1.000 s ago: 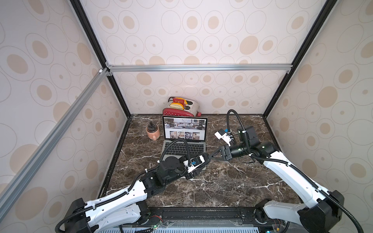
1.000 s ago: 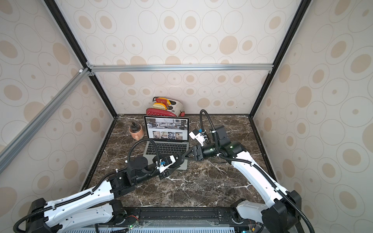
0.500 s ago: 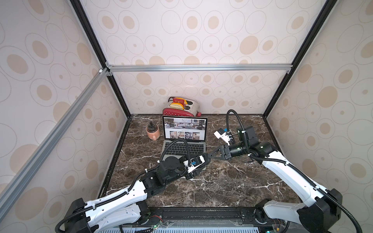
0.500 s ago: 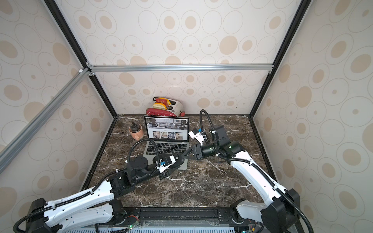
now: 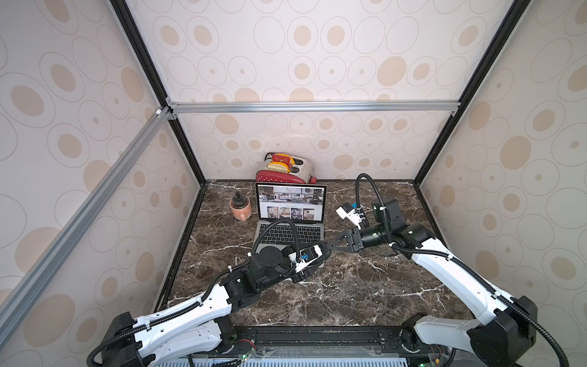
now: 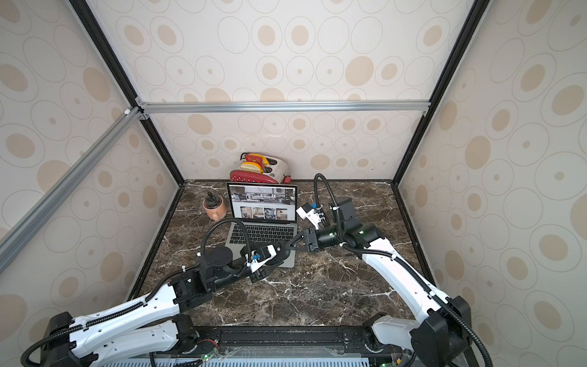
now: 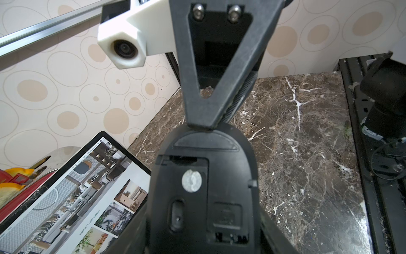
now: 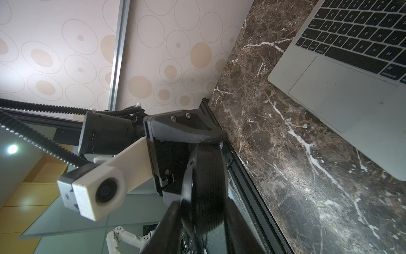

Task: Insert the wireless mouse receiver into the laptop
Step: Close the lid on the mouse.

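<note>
The left gripper (image 5: pixel 319 254) is clamping the upturned mouse (image 7: pixel 204 187) above the front corner of the open laptop (image 5: pixel 290 233) at the desk's (image 5: pixel 349 286) back, while the right gripper (image 5: pixel 330 246) is straddling the mouse's end, grip unclear, so pulling out and plugging in the unseen receiver are both looking outstanding.

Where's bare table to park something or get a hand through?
Free: table front centre up to the front rail; back-right corner; left strip before the cup. Crowded: toaster and laptop at the back; left gripper and right gripper meet at the mouse.
</note>
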Robot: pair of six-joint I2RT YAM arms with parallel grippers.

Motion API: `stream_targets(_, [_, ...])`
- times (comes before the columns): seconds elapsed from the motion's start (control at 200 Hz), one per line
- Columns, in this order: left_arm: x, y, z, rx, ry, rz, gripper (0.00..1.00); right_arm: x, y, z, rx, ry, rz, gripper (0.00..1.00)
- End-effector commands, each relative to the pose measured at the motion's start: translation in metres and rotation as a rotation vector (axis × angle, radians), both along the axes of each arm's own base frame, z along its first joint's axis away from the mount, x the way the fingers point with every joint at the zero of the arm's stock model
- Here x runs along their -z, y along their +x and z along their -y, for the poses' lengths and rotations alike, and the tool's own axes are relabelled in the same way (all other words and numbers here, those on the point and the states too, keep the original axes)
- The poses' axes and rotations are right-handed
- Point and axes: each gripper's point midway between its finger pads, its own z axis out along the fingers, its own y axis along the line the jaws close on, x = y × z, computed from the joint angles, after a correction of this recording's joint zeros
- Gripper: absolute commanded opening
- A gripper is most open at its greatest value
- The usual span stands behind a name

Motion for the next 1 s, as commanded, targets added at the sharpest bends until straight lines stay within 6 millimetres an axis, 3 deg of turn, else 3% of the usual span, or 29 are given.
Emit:
stream_targets(0.0, [-0.027, 0.000, 0.001, 0.003, -0.074, 0.042, 0.00, 0.006, 0.002, 0.001, 0.004, -0.001, -0.009, 0.34])
stream_targets(0.696, [-0.028, 0.001, 0.002, 0.004, -0.077, 0.044, 0.00, 0.006, -0.004, -0.008, -0.015, -0.007, 0.000, 0.40])
stream_targets(0.996, [-0.027, -0.001, 0.001, 0.011, -0.077, 0.042, 0.00, -0.024, -0.003, 0.001, -0.030, 0.038, 0.046, 0.50])
